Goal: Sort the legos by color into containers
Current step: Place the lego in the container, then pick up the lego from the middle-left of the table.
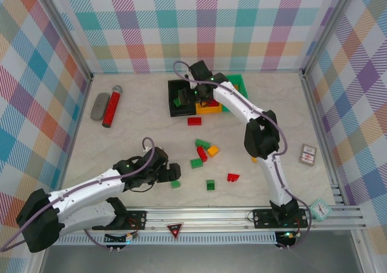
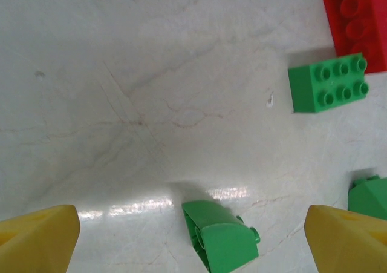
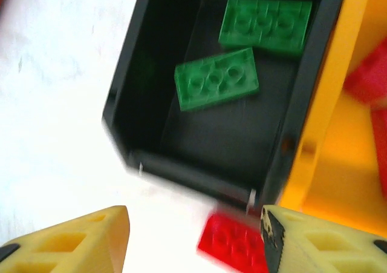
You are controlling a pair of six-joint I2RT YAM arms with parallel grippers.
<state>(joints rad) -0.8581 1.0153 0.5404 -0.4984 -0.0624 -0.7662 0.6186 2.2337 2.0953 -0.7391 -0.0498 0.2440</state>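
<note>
The pale marbled table [image 1: 139, 134] fills the middle of the top view.

The right arm reaches from the lower right to the upper centre. The right gripper [image 3: 195, 224] hangs over the near edge of the black bin [image 3: 124, 103], its yellow fingers apart with nothing gripped between them. The left arm lies along the lower left. The left gripper [image 2: 192, 224] sits low over the table with its fingers wide apart, empty.

Three bins stand together at upper centre: the black one on the left, the orange bin [image 1: 208, 109] touching its right side, and the green bin [image 1: 242, 82] behind and to the right.

A red cylinder [image 1: 110, 108] lies at the upper left, just beside a grey oval [image 1: 100, 106].

Two flat green bricks [image 3: 216, 79] lie in the black bin. Red pieces [image 3: 369, 79] show in the orange bin. A red brick [image 1: 194, 121] lies on the table just below the black bin.

Loose legos [image 1: 202, 152], green, red and orange, are scattered at centre. A green sloped brick [image 2: 221, 240] lies on its side between the left fingers, touching neither. A green studded brick [image 2: 329, 82] sits at the upper right of the left wrist view, beside another red brick [image 2: 357, 25].
</note>
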